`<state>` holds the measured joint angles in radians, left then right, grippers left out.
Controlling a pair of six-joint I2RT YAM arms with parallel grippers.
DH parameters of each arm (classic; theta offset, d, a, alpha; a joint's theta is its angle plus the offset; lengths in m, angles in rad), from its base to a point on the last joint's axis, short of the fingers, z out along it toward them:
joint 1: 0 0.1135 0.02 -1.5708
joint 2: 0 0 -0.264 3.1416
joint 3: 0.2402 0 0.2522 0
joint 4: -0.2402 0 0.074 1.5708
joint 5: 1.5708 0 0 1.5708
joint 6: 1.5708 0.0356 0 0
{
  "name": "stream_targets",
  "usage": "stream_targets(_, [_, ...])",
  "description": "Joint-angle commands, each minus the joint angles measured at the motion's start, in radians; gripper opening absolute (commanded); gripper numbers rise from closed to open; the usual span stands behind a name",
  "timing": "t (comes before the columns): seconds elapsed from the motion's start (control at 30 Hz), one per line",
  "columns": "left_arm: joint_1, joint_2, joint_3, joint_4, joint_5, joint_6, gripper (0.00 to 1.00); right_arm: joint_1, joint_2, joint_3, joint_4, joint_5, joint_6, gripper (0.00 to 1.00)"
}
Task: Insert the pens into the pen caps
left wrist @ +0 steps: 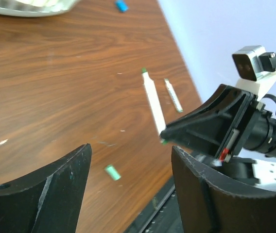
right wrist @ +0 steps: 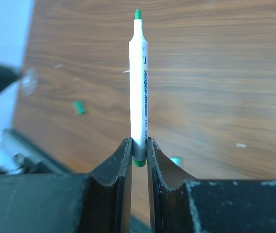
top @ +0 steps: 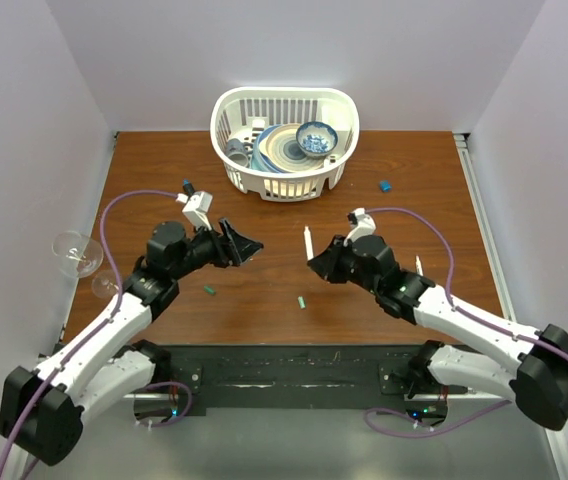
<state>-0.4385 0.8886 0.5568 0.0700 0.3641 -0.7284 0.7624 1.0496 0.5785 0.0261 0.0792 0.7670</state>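
Closest to the arm bases, two green pen caps lie loose on the wooden table (top: 144, 170): one cap (top: 209, 290) sits under the left arm's wrist, the other cap (top: 302, 301) just ahead of the right arm. Neither one is touching a pen.

Up a step, and the right gripper (right wrist: 139, 155) is clamped tight on the bottom end of a white pen (right wrist: 138, 87), holding it nearly level with the green tip towards the far end, off the table. Across from it the left gripper (left wrist: 130, 151) hangs above the wood facing that pen, jaws spread wide with nothing between them. The two grippers are near each other but apart.

The second pen (top: 419, 265) lies on the table beside the right forearm, untouched.

Off at the left edge a clear wine glass (top: 76, 252) stands upright. Further back a small blue piece (top: 385, 185) rests on the wood, and at the far end stands a white basket (top: 284, 185) stacked with plates and a blue-patterned bowl (top: 316, 138).
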Motion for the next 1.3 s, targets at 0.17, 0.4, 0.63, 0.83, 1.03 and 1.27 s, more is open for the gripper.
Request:
stream_targets(0.17, [-0.103, 0.11, -0.003, 0.381, 0.064, -0.106, 0.72, 0.179, 0.041, 0.145, 0.143, 0.092, 0.077, 0.12])
stream_targets(0.4, [-0.114, 0.122, -0.038, 0.398, 0.039, -0.131, 0.67, 0.316, 0.089, 0.185, 0.193, 0.214, 0.069, 0.12])
stream_targets(0.63, [-0.118, 0.052, -0.089, 0.401, 0.033, -0.143, 0.24, 0.377, 0.107, 0.181, 0.221, 0.327, 0.077, 0.15])
stream_targets(0.83, [-0.117, 0.021, -0.048, 0.323, 0.114, -0.069, 0.0, 0.38, 0.041, 0.164, 0.157, 0.274, 0.078, 0.45])
stream_targets(1.03, [-0.118, -0.01, -0.086, 0.342, 0.308, -0.019, 0.0, 0.382, -0.16, 0.127, 0.006, 0.349, 0.103, 0.56])
stream_targets(1.27, [-0.118, -0.014, -0.113, 0.378, 0.432, 0.001, 0.0, 0.38, -0.088, 0.274, -0.094, 0.337, 0.072, 0.57])
